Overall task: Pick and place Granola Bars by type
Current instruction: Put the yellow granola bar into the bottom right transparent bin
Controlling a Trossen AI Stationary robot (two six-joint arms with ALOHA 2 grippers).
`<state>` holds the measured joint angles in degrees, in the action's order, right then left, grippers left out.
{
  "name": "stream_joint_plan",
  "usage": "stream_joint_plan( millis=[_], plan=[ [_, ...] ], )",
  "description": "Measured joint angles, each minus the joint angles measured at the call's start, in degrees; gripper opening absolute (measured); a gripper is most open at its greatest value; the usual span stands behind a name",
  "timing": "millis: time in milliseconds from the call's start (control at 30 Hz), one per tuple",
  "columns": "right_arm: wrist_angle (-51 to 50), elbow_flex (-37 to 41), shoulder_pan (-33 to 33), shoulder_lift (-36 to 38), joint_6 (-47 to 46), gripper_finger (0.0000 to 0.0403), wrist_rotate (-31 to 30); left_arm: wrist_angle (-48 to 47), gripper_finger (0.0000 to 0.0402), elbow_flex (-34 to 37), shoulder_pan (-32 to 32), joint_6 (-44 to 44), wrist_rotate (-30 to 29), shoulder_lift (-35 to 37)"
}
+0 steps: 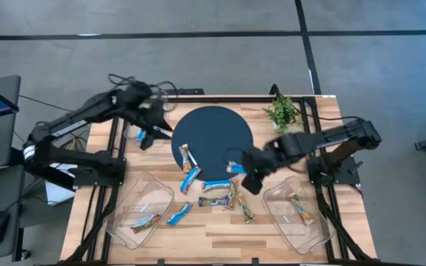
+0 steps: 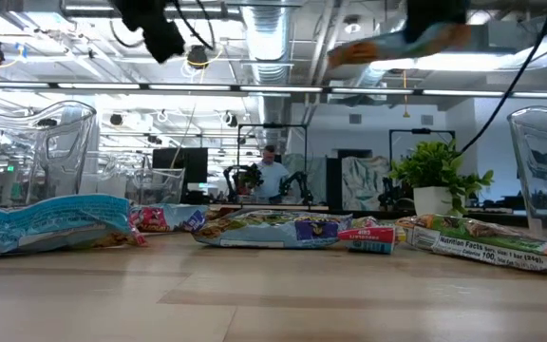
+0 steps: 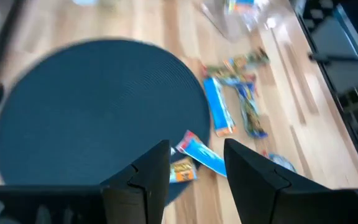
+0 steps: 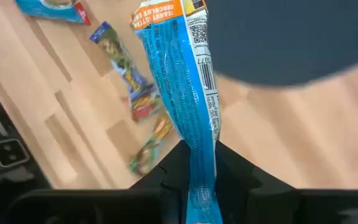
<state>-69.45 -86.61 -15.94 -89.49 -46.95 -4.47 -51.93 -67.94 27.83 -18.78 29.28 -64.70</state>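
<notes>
**A:** What is the robot doing?

**B:** The right gripper (image 4: 199,163) has its jaws shut on a blue bar (image 4: 180,81). It holds the bar up over the bench (image 1: 220,233), by the dark disc (image 1: 213,137).

**A:** And the left gripper (image 3: 194,163)?

**B:** It is moving by the left edge of the disc, jaws apart, holding nothing.

**A:** What next?

**B:** I think the bar must go to a tray (image 1: 128,203) with its own kind. More bars (image 1: 220,193) lie on the bench.

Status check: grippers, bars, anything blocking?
Right gripper shut on blue bar, lifted by the dark disc. Left gripper open, empty, by the left edge of the disc. Loose bars on table; nothing blocking.
</notes>
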Motion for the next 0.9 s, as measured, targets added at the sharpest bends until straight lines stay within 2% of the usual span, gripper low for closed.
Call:
stream_joint_plan(
  millis=[267,567,733,900],
  plan=[
    [-4.22,0.02,-13.95,-1.50,-30.83,0.0049,-3.85,0.02,0.0144,0.00,-6.52,-2.98,-2.32,-10.86],
    [-8.54,0.05,-27.10,-3.08,-60.68,0.0049,-3.71,1.13,0.0144,0.00,-8.39,-3.16,-4.49,-18.04],
    [-10.28,0.09,-32.87,-5.21,-71.88,0.0049,1.16,2.07,0.0144,0.00,-8.39,-2.09,-4.50,-18.91],
    [-11.48,0.07,-35.08,-7.96,-74.62,0.0051,6.70,3.16,0.0144,0.00,-8.43,-2.11,-4.49,-18.90]
  ],
)
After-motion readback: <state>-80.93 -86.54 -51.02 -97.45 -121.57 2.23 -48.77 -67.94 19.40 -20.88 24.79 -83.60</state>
